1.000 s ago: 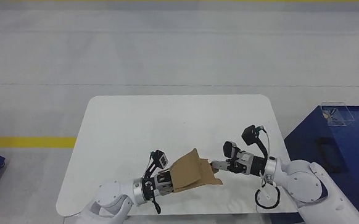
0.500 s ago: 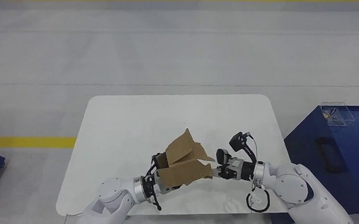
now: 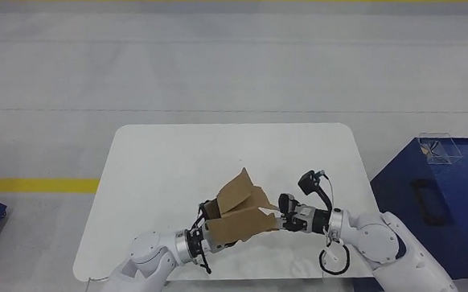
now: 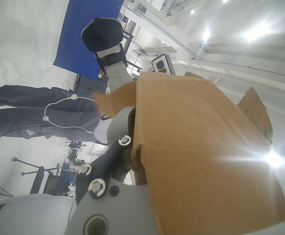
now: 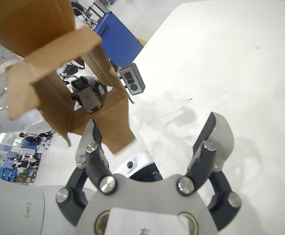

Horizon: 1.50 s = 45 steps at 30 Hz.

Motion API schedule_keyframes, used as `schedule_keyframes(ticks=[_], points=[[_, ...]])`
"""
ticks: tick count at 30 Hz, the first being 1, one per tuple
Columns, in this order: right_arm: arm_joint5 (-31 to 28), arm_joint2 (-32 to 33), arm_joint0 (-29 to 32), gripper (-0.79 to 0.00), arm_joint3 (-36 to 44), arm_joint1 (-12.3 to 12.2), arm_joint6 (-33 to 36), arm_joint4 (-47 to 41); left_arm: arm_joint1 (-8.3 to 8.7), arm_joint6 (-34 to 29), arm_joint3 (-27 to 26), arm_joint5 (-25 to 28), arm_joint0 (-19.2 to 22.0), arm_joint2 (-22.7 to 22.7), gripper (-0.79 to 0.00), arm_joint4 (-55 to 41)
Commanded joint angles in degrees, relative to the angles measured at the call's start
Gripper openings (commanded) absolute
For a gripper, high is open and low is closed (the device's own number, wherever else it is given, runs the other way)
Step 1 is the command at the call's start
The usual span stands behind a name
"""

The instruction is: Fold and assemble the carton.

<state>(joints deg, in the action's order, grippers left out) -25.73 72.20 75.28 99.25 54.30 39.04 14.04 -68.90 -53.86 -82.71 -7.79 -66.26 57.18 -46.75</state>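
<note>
Top view: the left hand (image 3: 209, 233) clamps the brown carton (image 3: 238, 210), tilted over the counter (image 3: 163, 166) at its near edge, and the right hand (image 3: 280, 218) is just beside it. Left wrist view: a carton wall lies against that hand. Right wrist view: the right hand's fingers (image 5: 209, 131) are spread wide, one of them beside a loose flap (image 5: 115, 124).

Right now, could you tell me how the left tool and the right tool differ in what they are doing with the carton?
The left tool is shut on a wall of the carton, with one finger inside it; the right tool is open and grips nothing. The left tool alone holds the carton up, while the right tool merely has one finger close beside a flap. Both face each other from opposite ends of the carton.
</note>
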Motion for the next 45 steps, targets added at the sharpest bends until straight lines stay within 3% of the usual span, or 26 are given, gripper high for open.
schedule_keyframes(ticks=[1,11,24,45], points=[[-0.3,1.3,0.3,0.000,0.3,-0.2,0.0,-0.4,-0.03,0.0,0.3,-0.6,0.0,0.0,-0.785,-0.2],[-1.6,5.3,4.2,0.000,5.0,-0.8,1.0,-3.2,-0.44,0.7,2.6,-3.0,1.0,-0.5,-0.785,-1.6],[-0.2,1.1,2.3,0.000,4.3,-0.2,1.0,-1.5,-0.96,0.9,3.8,-3.4,2.0,-1.2,-0.785,-1.8],[2.2,4.0,-0.1,0.000,-0.4,-0.4,1.2,-0.8,-1.08,-5.1,1.1,3.4,1.4,-1.6,-0.785,1.8]])
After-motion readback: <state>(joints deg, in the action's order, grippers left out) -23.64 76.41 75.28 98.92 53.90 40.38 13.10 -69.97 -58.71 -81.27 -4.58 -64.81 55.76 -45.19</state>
